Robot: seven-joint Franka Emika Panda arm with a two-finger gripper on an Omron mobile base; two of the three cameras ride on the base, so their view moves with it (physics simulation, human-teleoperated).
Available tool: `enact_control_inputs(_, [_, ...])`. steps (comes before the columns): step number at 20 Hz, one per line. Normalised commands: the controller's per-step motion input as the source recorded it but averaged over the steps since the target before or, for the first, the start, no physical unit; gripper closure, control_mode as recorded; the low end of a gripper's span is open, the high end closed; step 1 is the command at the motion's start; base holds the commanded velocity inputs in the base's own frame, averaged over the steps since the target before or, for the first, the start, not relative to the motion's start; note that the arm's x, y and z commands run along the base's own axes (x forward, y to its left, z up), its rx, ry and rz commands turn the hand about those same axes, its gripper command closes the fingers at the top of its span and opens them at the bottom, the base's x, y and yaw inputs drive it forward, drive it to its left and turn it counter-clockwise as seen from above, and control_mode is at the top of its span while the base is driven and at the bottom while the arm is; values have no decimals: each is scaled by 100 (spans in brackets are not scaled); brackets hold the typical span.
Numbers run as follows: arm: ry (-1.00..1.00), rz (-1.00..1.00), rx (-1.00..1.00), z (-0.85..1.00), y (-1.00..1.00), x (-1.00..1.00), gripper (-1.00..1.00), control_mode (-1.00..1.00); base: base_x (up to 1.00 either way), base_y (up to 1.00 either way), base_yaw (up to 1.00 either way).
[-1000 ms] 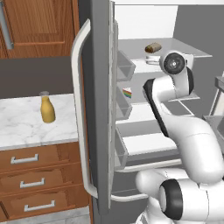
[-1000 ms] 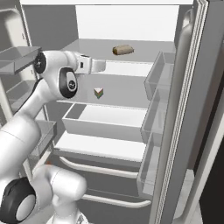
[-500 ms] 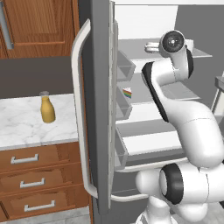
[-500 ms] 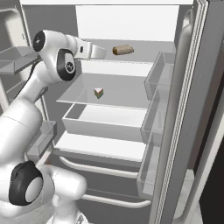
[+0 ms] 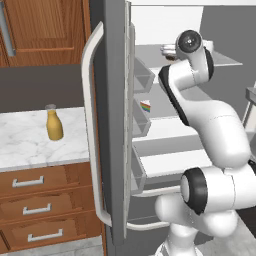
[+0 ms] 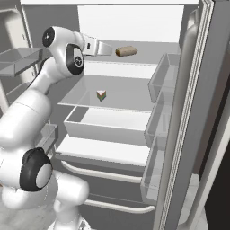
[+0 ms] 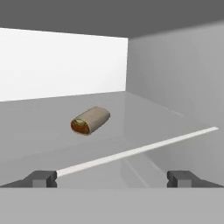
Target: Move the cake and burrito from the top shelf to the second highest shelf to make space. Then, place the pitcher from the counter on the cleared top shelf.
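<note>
Since a second ago we have raised our arm from the level of the second highest shelf (image 6: 121, 96) to the top shelf (image 6: 148, 57), and our jaws (image 6: 108, 47) now reach in over its front edge. In the hand view the two finger tips (image 7: 41, 178) stand far apart with nothing between them, so the jaws are wide and hold nothing.

Ahead of the jaws, a little to their left in the hand view, lies the burrito (image 7: 90, 120) on the top shelf, on its side with its open end turned toward us. It is near but apart from the finger tips. In the right base view the burrito (image 6: 126, 51) sits just beyond the jaws.

Below the jaws, the cake (image 6: 101, 95) rests on the second highest shelf, well apart from them.

Far off to the jaws' left, past the open fridge door (image 5: 116, 125), the pitcher (image 5: 54, 123) stands upright on the surface (image 5: 30, 145).
</note>
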Motion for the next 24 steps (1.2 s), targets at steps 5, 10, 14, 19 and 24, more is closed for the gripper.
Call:
enact_control_inputs(5, [1, 0, 0, -19, 0, 36, -100, -100, 0, 0, 0])
enact_control_inputs(10, [0, 0, 0, -22, 0, 26, -100, -100, 0, 0, 0])
enact_control_inputs(14, [0, 0, 0, -16, -3, 28, -100, -100, 0, 0, 0])
enact_control_inputs(19, [0, -1, 0, -5, -11, 34, -100, -100, 0, 0, 0])
enact_control_inputs(24, [2, -2, 2, 0, -17, 43, -100, -100, 0, 0, 0])
